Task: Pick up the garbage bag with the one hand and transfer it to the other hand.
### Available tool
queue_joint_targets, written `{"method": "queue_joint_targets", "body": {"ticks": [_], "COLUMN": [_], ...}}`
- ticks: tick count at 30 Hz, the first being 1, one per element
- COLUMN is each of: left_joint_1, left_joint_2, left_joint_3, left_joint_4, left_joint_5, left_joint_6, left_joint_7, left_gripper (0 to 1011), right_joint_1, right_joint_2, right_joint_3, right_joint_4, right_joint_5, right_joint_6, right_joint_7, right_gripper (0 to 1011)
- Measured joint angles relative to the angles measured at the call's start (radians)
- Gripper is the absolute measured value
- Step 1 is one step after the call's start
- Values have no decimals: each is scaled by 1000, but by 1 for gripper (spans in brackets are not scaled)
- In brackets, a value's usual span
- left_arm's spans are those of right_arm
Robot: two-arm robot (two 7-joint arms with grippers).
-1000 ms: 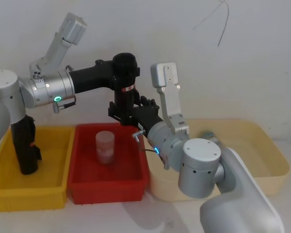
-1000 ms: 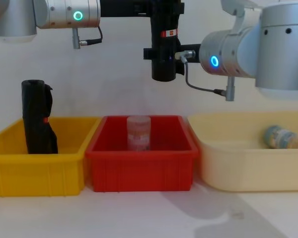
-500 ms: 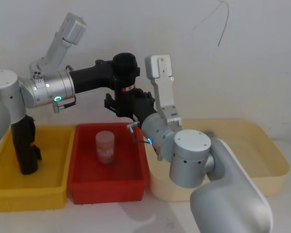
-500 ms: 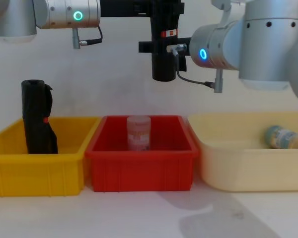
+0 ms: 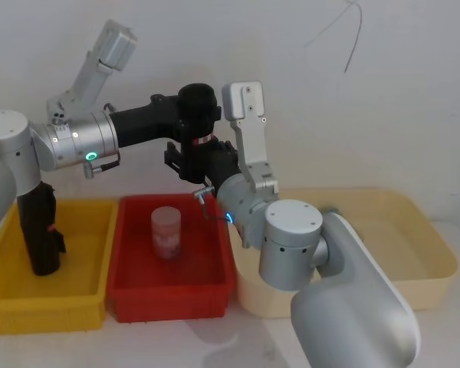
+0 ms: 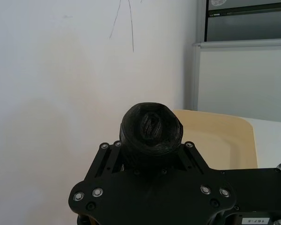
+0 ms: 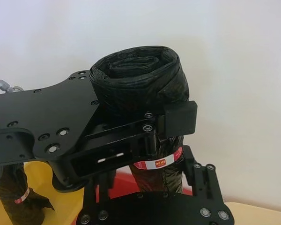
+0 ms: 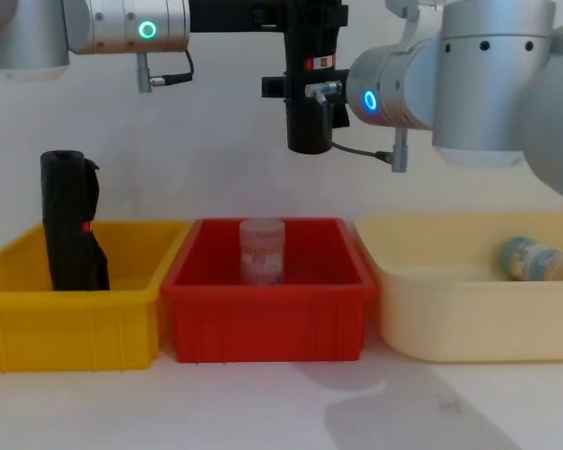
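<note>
Left gripper (image 5: 190,130) clamped on the garbage bag (image 5: 198,123), upright, high above the red bin (image 8: 267,323).
Pick-up done; handover pending: right gripper (image 5: 192,165) around the roll's lower half, apparently not fully closed.

Two black rolls (image 8: 309,94), three bins (image 8: 263,319)

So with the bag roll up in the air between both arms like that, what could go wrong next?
The garbage bag hangs high above the red bin, held near its top by the left gripper. The right gripper sits at its lower part; whether it has closed is unclear. If the left lets go too early, the roll may drop onto the jar. Both grippers crowd together and might collide.
</note>
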Motion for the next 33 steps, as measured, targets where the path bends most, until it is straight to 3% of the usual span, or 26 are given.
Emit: {"method": "queue_joint_targets", "body": {"ticks": [9, 33], "left_joint_1": [0, 0], "left_joint_2": [0, 0], "left_joint_3": [0, 0], "left_joint_4": [0, 0], "left_joint_5": [0, 0], "left_joint_6": [0, 0], "left_joint_7": [0, 0], "left_gripper": [376, 376], "right_joint_1": [8, 15], "right_joint_2": [-4, -8], "right_joint_3": [2, 1], "right_joint_4": [14, 25], "right_joint_5": [-3, -5], "right_joint_6": [-6, -11], "right_joint_7": [-4, -7], "right_gripper": [563, 546]}}
